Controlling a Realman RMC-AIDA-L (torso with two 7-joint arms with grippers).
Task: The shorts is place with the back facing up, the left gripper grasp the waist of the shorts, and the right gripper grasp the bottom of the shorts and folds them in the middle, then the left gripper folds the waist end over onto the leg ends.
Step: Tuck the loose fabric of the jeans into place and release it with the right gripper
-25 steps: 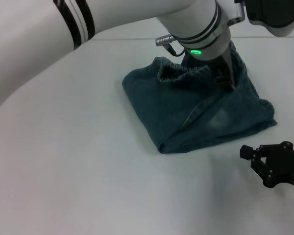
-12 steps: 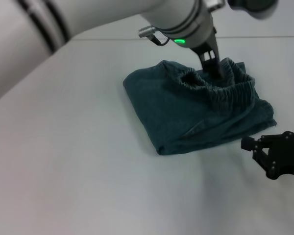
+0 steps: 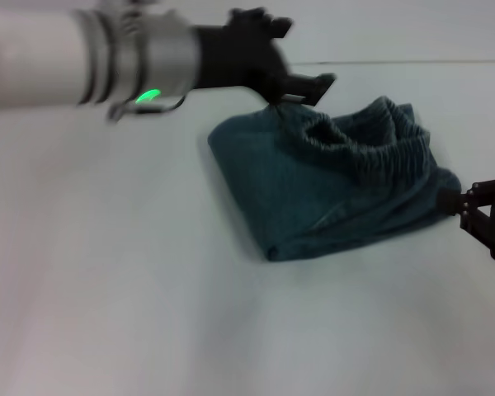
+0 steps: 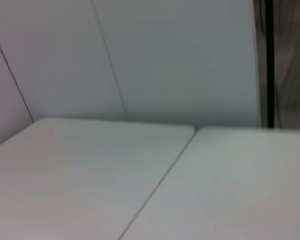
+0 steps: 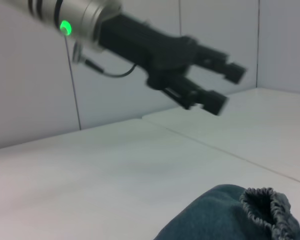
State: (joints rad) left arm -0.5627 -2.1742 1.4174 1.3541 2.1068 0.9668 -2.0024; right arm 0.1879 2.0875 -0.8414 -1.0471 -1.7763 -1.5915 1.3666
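Note:
The faded blue-green denim shorts (image 3: 313, 194) lie folded in a bundle on the white table (image 3: 132, 289). The puckered elastic waist (image 3: 371, 144) rests on top toward the far right, loosely bunched. The leg ends are covered by the folded layers. My left gripper (image 3: 309, 87) hovers above the shorts' far left corner, clear of the cloth. In the right wrist view the left gripper (image 5: 225, 87) is open and empty, with the waist (image 5: 265, 200) below it. My right gripper (image 3: 470, 210) hovers at the shorts' right edge, closed and holding nothing.
The left wrist view shows the table seam (image 4: 160, 180) and the white wall panels (image 4: 180, 60). The table's seam runs just behind the shorts. Bare tabletop lies in front of and to the left of the shorts.
My left gripper has let go of the waist, lifted and swung back to the left. The waist now lies on the folded shorts. The right gripper has risen.

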